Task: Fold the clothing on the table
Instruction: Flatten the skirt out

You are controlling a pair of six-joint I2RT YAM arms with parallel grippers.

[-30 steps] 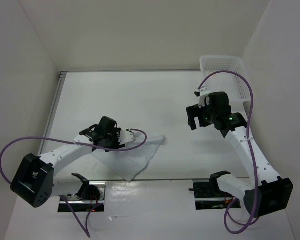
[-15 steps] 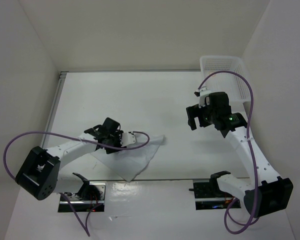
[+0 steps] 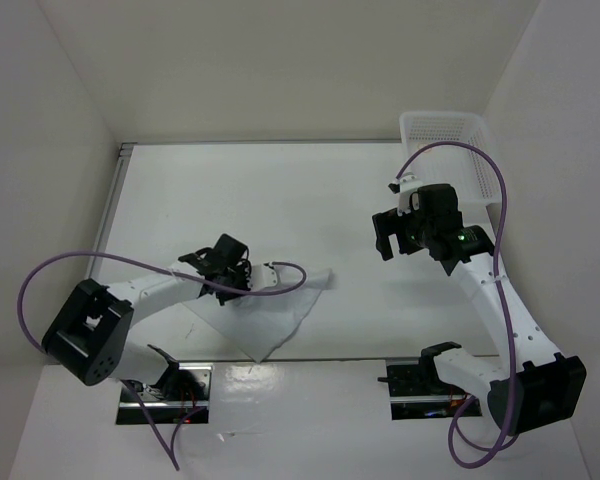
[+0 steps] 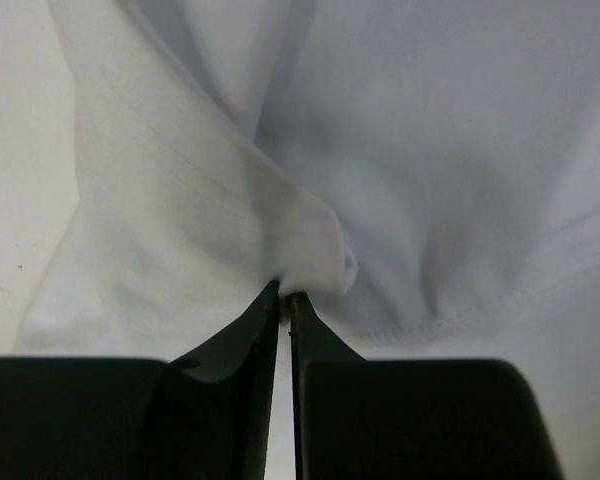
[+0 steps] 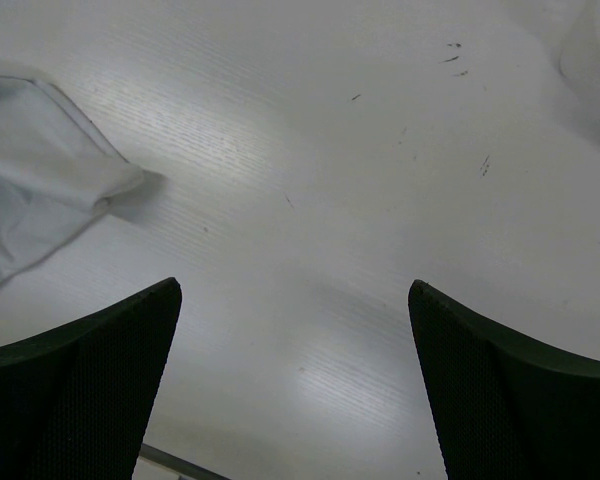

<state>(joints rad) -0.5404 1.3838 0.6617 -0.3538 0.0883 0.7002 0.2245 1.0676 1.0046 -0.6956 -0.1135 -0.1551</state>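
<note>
The clothing point(image 3: 275, 315) is a thin white piece lying crumpled near the table's point(image 3: 280, 200) front edge, left of centre. My left gripper point(image 3: 242, 283) sits low over its upper left part. In the left wrist view its jaws point(image 4: 286, 296) are pinched together on a raised fold of the clothing point(image 4: 310, 250). My right gripper point(image 3: 385, 238) hovers above bare table at the right, well away from the fabric, its fingers point(image 5: 100, 360) spread wide with nothing between them. A corner of the clothing point(image 5: 40, 170) shows at the left of the right wrist view.
A white plastic mesh basket point(image 3: 450, 150) stands at the table's back right corner. A metal rail point(image 3: 110, 215) runs along the table's left edge. White walls close in the back and sides. A purple cable point(image 3: 280, 275) from the left arm loops over the fabric.
My left gripper has moved a little right and forward onto the clothing and closed from part open onto a fold. The right arm has not moved.
</note>
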